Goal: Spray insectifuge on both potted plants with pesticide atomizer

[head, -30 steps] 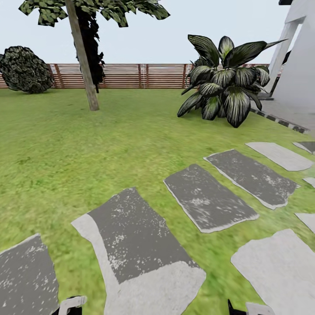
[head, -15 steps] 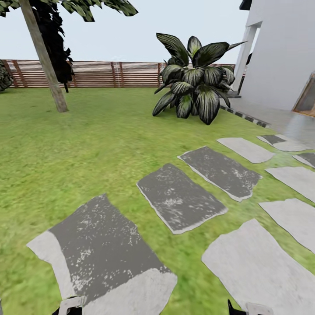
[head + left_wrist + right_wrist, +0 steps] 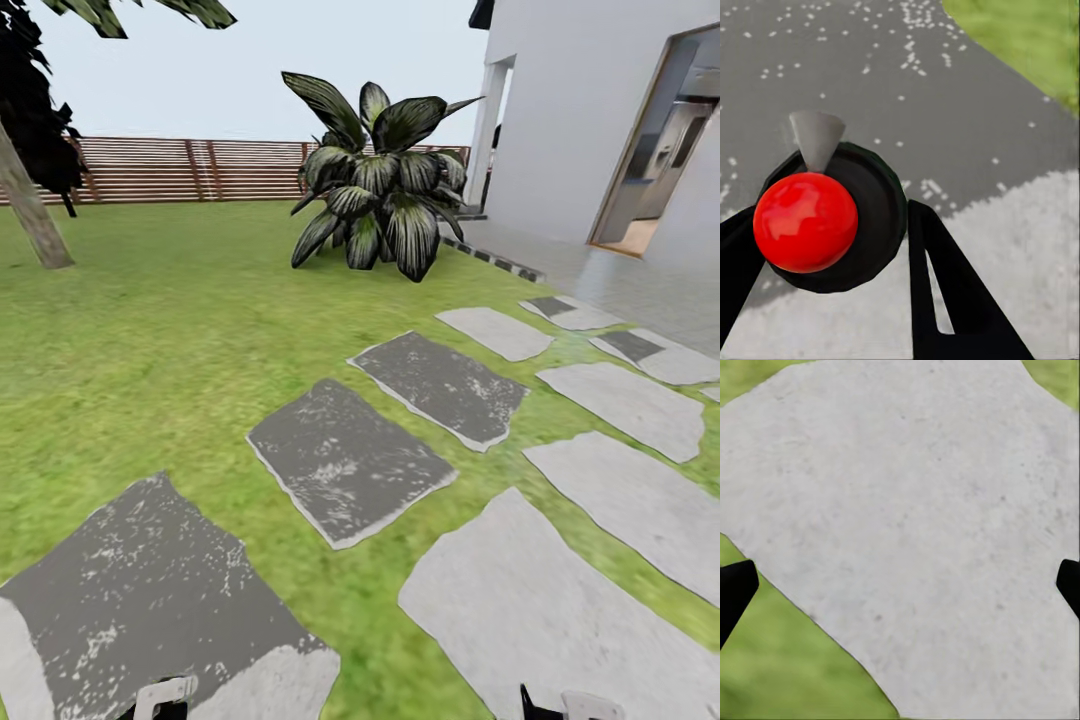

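1 atomizer [image 3: 821, 217] (red ball top) in left gripper [image 3: 832, 300].

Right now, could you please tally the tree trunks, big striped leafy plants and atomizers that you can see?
Tree trunk: 1
Striped leafy plant: 1
Atomizer: 1
Total: 3

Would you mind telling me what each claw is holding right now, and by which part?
The left claw grips the pesticide atomizer around its dark body, just below the red cap. The right claw is open and holds nothing.
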Controlling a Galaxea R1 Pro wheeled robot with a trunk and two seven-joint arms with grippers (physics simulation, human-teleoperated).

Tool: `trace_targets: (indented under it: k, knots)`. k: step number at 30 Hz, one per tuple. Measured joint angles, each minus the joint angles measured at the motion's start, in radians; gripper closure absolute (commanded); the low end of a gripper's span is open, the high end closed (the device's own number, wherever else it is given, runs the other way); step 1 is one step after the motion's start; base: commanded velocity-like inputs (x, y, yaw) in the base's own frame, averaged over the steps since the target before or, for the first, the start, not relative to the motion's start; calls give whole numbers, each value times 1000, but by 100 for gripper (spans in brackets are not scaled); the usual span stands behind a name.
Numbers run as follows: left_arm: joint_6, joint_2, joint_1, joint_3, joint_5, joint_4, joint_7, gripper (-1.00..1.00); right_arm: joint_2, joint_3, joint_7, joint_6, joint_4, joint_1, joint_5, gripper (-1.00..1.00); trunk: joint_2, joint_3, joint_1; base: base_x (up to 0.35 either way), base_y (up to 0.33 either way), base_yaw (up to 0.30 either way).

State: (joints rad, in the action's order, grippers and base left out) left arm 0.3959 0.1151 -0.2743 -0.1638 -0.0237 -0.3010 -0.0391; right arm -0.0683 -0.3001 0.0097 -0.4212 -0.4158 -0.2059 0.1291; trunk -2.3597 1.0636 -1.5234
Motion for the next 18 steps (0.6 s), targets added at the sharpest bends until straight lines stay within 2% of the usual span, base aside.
trace_targets:
  k: [18]
  knots:
    - [0,0,0,0,-1,0,0,100,0,0,0,0,0,0,0,-100,0,0,0,19,-268,-300]
